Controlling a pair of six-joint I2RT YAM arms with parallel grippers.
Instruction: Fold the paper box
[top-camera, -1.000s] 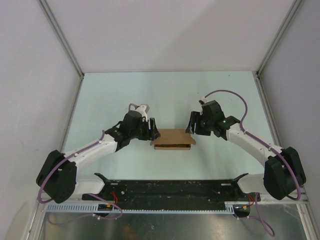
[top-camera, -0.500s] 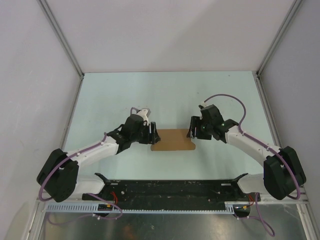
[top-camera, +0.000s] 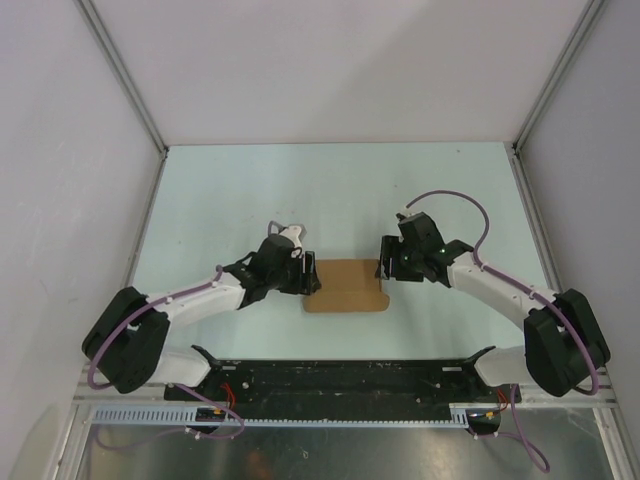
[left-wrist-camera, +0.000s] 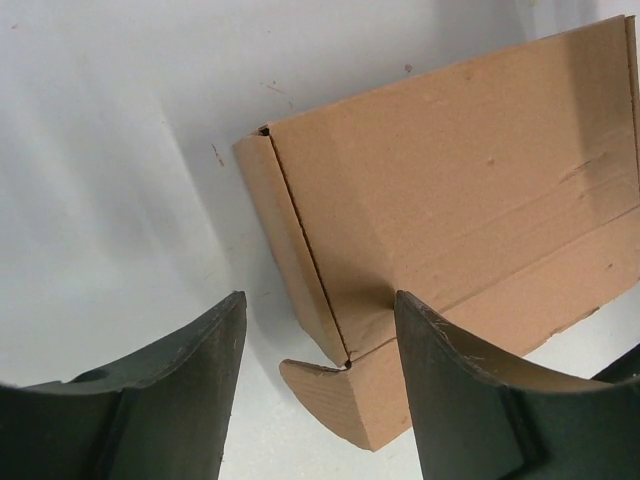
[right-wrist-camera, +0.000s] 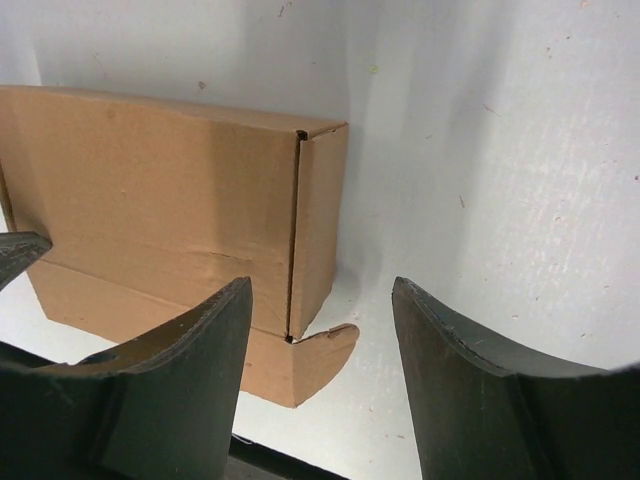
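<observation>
The brown paper box (top-camera: 345, 285) lies on the pale table between my two grippers, its lid down and a front flap with rounded ear tabs sticking out toward me. My left gripper (top-camera: 308, 278) is open at the box's left end; in the left wrist view the box (left-wrist-camera: 460, 200) and its left ear tab (left-wrist-camera: 330, 385) lie between and beyond the fingers (left-wrist-camera: 150, 400). My right gripper (top-camera: 384, 265) is open at the box's right end; in the right wrist view the box (right-wrist-camera: 170, 200) and its right ear tab (right-wrist-camera: 320, 350) lie between the fingers (right-wrist-camera: 480, 390).
White walls with metal posts (top-camera: 120, 75) enclose the table on three sides. A black rail (top-camera: 340, 375) runs along the near edge between the arm bases.
The box's lid has come down from partly raised to lying flat. Both grippers have lowered and drawn slightly nearer to the box's ends.
</observation>
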